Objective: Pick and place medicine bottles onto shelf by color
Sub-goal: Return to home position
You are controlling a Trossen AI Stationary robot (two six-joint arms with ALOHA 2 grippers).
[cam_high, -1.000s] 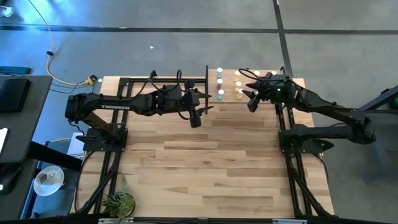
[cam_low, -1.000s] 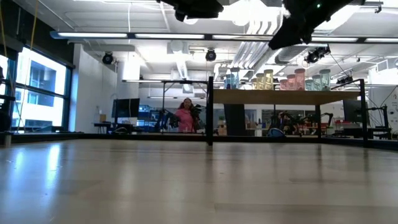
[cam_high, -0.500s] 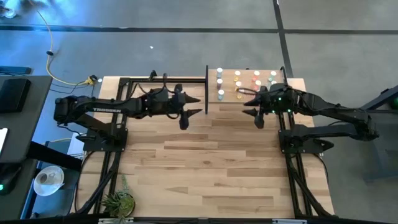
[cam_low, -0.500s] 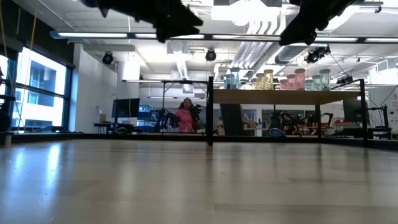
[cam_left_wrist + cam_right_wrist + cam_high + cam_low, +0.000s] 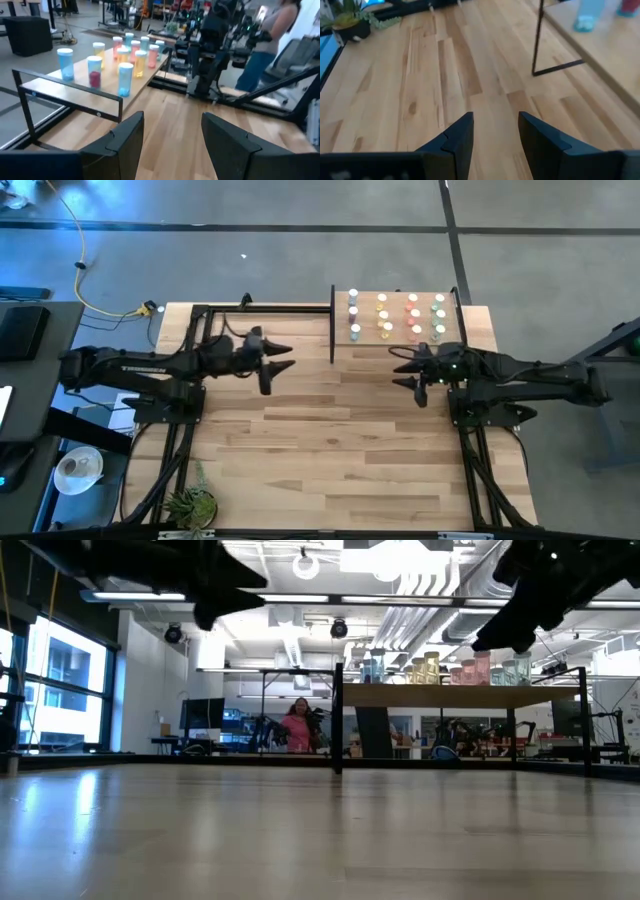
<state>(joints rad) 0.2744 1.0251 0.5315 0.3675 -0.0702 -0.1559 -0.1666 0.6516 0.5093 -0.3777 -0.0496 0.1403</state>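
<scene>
Withdrawing from the shelf point(image 5: 367, 320) toward home, left tool point(image 5: 172, 116) and right tool point(image 5: 495, 116) both released and empty, leaving bottles point(image 5: 382, 315) colour-sorted there, probably finishing.

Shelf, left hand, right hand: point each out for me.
shelf point(image 5: 368, 318), high view, bare wood of its board.
left hand point(image 5: 172, 122), left wrist view, midway between its open fingertips.
right hand point(image 5: 495, 120), right wrist view, midway between its open fingertips.

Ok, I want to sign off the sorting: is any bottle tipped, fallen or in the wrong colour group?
Nothing stands out. The medicine bottles stand upright on the shelf in blue, yellow, red and green columns. The left gripper and right gripper are open, empty, off the shelf.
</scene>
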